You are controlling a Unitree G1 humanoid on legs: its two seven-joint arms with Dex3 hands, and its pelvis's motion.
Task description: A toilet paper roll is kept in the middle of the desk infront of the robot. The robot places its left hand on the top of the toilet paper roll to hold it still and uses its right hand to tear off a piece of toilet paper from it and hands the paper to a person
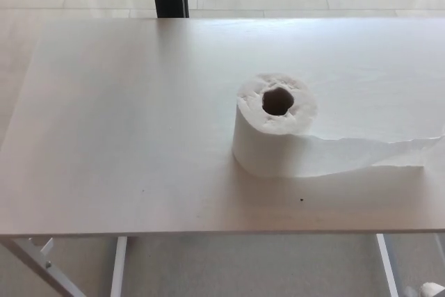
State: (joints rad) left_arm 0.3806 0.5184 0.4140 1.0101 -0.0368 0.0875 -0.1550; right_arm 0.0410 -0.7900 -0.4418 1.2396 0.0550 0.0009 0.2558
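A: Where does the toilet paper roll [275, 132] sit?

B: A little right of the frame's centre, standing upright on the white desk [125, 137]. Its core hole faces straight up at the camera, so the long axis is vertical.

A: And the loose end?

B: A tail of paper [368, 154] runs from the roll's right side on edge across the desk toward the right edge of the frame. Its far end looks ragged and reaches the picture's border.

A: What about the hands?

B: Neither shows. No left hand, no right hand, no forearm anywhere in the frame, so I can't say whether either is open or closed.

A: So which relation matters for the coming move?

B: I judge it's the flat top of the roll. The left hand would have to arrive from the left of the frame and come down onto that top, over the hole. The roll lies right of centre, so it's the longer reach.

A: And the right hand?

B: The tail points to its side, which suits it for the tear. Nothing has started yet, by my reading; the roll stands unheld.

A: Anyone waiting for the paper?

B: No person is visible.
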